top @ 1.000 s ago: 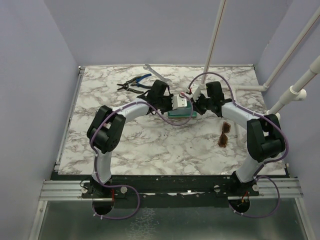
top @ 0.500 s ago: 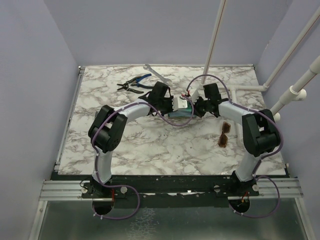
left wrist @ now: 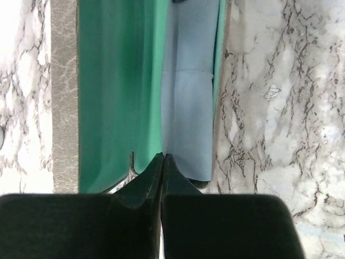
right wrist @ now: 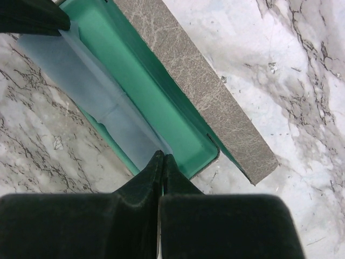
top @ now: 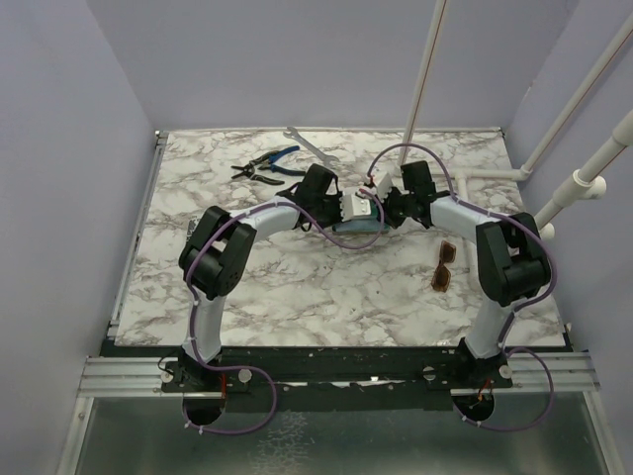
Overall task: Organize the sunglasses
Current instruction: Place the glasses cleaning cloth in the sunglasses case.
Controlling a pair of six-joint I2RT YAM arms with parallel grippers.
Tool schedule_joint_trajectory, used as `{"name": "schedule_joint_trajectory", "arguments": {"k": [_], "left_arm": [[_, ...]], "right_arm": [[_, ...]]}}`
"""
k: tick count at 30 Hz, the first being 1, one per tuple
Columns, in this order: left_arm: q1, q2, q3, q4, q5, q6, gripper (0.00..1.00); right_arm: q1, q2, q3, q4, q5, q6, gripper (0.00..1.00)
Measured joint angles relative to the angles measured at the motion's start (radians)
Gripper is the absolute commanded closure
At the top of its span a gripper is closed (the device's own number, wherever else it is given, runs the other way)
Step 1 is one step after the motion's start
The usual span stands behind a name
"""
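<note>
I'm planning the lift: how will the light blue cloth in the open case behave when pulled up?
Probably floppy: the light blue cloth lies flat with a fold crease in the green-lined case, so it should drape and sag. It is likely very light. The left gripper and right gripper pinch only its edges, so it might slip.

The surface (top: 297,287) looks like smooth, white marble with grey veins. The case (right wrist: 161,108) has a smooth green lining and a mottled grey shell. The cloth (left wrist: 191,108) is pale blue, soft and matt.
</note>
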Motion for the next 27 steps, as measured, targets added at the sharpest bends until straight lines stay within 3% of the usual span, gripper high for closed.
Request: {"name": "schedule_joint_trajectory", "arguments": {"k": [22, 27], "left_arm": [[0.0, 0.034, 0.035, 0.001, -0.045, 0.0, 1.0], [0.0, 0.034, 0.035, 0.0, -0.045, -0.003, 0.78]], "right_arm": [[0.0, 0.034, 0.003, 0.039, 0.031, 0.002, 0.99], [0.0, 0.042, 0.005, 0.039, 0.031, 0.005, 0.89]]}}
